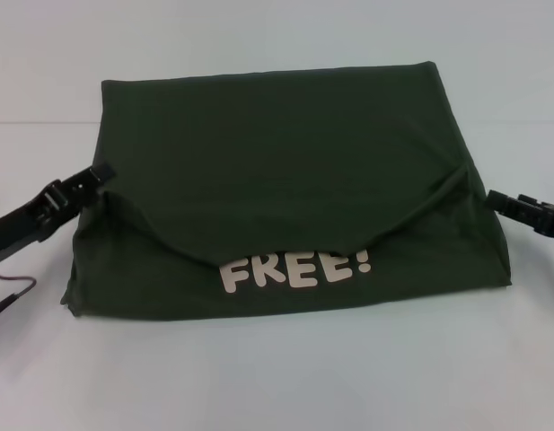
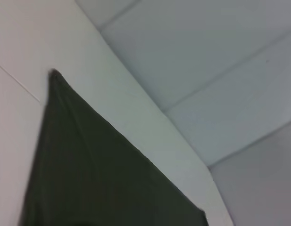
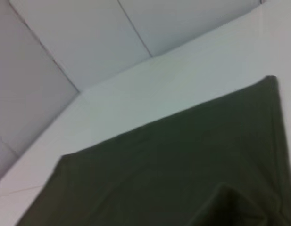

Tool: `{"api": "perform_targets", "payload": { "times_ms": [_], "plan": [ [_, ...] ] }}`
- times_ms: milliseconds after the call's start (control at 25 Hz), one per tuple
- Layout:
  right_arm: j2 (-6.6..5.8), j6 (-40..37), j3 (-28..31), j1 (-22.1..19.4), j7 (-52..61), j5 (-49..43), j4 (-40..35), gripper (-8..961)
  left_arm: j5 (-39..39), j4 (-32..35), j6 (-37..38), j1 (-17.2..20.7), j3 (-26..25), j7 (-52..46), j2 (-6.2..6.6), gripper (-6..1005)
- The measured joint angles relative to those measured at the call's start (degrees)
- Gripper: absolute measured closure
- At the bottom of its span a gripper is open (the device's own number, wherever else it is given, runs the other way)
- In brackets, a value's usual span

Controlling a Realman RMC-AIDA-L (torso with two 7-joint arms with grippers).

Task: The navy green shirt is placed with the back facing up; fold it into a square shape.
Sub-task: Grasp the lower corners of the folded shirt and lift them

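The navy green shirt (image 1: 277,153) lies on the white table, folded into a wide block. Its upper layer is laid forward and ends in a sagging curved edge above white "FREE!" lettering (image 1: 296,269) on the layer below. My left gripper (image 1: 99,174) is at the shirt's left edge, above the fabric at mid-height. At the shirt's right edge sits my right gripper (image 1: 494,199), level with the end of the curved hem. The left wrist view shows a far corner of the shirt (image 2: 88,169), and the right wrist view shows its far edge (image 3: 183,160) on the table.
The white table (image 1: 277,377) extends in front of the shirt and behind it to a pale wall. A thin cable (image 1: 12,294) hangs under the left arm near the shirt's front left corner.
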Motion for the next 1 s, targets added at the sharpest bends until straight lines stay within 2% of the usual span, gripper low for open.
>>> {"api": "perform_targets", "payload": {
  "times_ms": [80,200,280,360,600,800,920,1000],
  "plan": [
    [-1.21,-3.66,0.12,-0.82,0.03,-0.01,-0.03,298,0.04,0.01,3.41,1.19,3.44,-3.33,1.66,395],
    [-2.88,-8.02,-0.23,-1.71,0.42,-0.37,-0.10,161,0.06,0.31,8.55,3.28,9.79,-7.88,4.88,391],
    [-3.41,-9.31,-0.39,-2.19,0.60,-0.58,-0.12,69,0.08,0.75,10.79,4.41,12.65,-9.48,6.66,388],
    [-3.61,-9.80,-0.42,-2.59,0.58,-0.64,-0.12,49,0.32,2.28,12.43,5.34,13.93,-8.87,7.77,385],
    [-3.15,-9.68,-0.93,-2.64,0.19,-0.86,-0.12,20,6.12,6.37,11.84,6.13,14.20,-5.98,7.81,333],
    [-3.07,-9.77,-2.07,-2.46,0.30,-0.91,-0.12,21,7.37,6.25,9.51,5.95,14.21,-2.69,6.76,282],
    [-3.04,-9.64,-2.21,-2.55,0.50,-0.97,-0.11,20,7.49,6.06,8.44,5.93,14.44,-2.13,6.41,197],
    [-3.02,-9.61,-2.21,-2.59,0.53,-0.97,-0.11,20,7.55,6.00,7.72,5.92,15.57,-2.12,6.30,186]
  ]
}}
